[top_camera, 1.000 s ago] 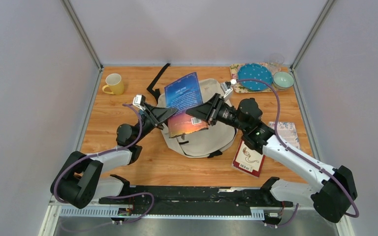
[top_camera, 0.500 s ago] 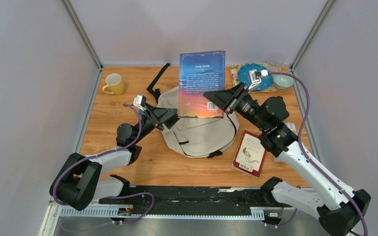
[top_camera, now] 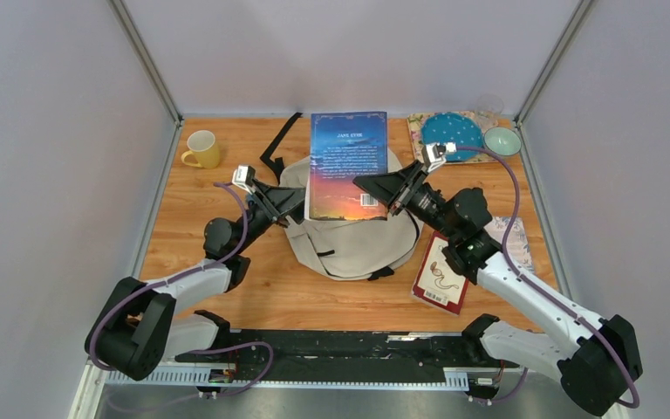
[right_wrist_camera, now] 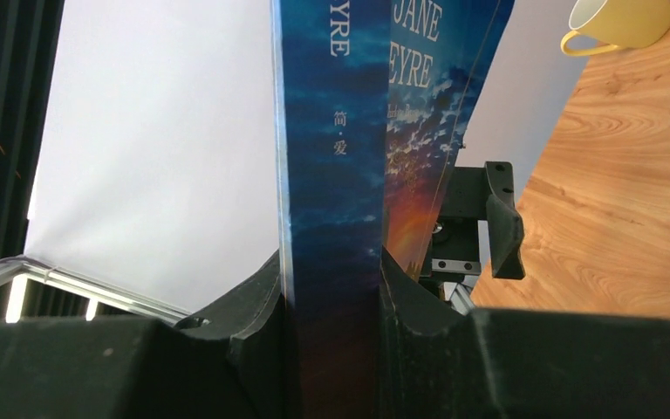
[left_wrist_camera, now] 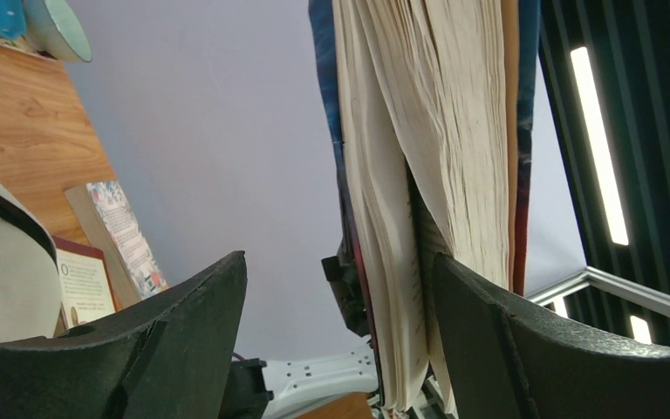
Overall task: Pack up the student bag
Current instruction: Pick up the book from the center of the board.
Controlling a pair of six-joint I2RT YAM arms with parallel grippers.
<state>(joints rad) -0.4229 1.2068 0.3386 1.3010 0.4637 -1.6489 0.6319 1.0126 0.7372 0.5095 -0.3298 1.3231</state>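
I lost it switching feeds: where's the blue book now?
Top view, centre: the blue book is held up over the bag, its spine clamped in the right gripper, with the open left gripper just to its left.

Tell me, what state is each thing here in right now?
blue book, upright in the air over the bag, gripped at its spine
right gripper, shut on the blue book
left gripper, open
student bag, lying on the table; whether unzipped, cannot tell
yellow mug, upright
red book, closed, lying flat
bowl, upright
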